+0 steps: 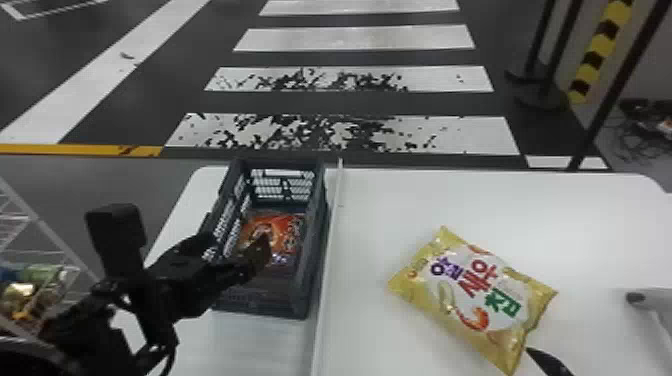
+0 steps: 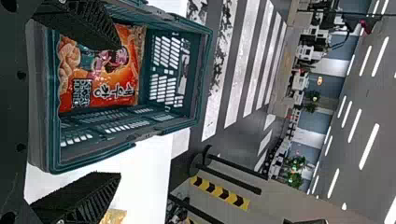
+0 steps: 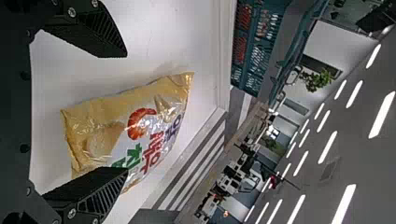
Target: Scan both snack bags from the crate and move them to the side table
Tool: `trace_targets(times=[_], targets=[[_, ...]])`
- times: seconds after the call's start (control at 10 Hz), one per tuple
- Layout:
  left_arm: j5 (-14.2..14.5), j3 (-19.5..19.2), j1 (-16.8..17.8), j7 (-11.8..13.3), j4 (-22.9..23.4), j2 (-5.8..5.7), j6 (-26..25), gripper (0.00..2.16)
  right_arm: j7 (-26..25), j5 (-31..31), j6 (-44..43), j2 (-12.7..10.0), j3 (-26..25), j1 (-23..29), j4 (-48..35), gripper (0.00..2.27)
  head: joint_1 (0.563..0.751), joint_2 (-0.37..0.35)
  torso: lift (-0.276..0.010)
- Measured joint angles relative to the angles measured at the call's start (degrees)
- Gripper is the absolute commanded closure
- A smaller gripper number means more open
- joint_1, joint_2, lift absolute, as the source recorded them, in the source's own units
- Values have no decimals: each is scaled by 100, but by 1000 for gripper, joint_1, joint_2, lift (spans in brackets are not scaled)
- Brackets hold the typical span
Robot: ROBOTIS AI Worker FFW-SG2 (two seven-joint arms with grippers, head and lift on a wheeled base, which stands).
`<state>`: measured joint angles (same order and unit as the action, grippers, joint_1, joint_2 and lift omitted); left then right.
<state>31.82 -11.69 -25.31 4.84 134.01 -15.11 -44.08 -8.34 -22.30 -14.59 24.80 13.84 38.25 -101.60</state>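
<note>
Long white ceiling strip lights glow in both my wrist views. The smooth white worktop is bright, washed out to near-blank in my left wrist view. I see a soft shadow beside the yellow plastic snack bag, its film catching glints. My head view shows the dark lattice-walled plastic crate dim inside.

A white table is supporting a dark slatted plastic crate on its left, while a yellow snack bag is lying flat on its right, a raised white strip running between them.
</note>
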Motion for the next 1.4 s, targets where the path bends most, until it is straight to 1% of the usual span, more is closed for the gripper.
trace_targets(times=[0.3,0.4,0.6,0.8,1.0,1.2,1.4], targets=[[124,-10,-9,83,-2,-35,0,22,-790,-892,1084,353,539,-76,-1,137,695,95,-95],[172,-17,-17,111,6,-43,0,22,-999,-1050,1333,478,675,-105,-15,137,695,78,-95],[207,-25,-34,124,18,-45,0,22,-1154,-1103,1758,574,752,-118,-141,137,695,55,-95],[218,-26,-44,151,-4,-44,0,22,-1425,-1140,2600,654,905,-189,-331,130,695,24,-95],[220,-26,-52,158,-18,-36,0,22,-1478,-1153,3209,740,1043,-346,-443,130,695,-6,-95],[220,-26,-52,157,-23,-30,0,22,-1468,-1154,3513,836,1193,-510,-526,130,695,-10,-95],[220,-35,-45,157,-33,-28,14,22,-1469,-1154,3812,854,1356,-637,-659,140,695,-1,-95]])
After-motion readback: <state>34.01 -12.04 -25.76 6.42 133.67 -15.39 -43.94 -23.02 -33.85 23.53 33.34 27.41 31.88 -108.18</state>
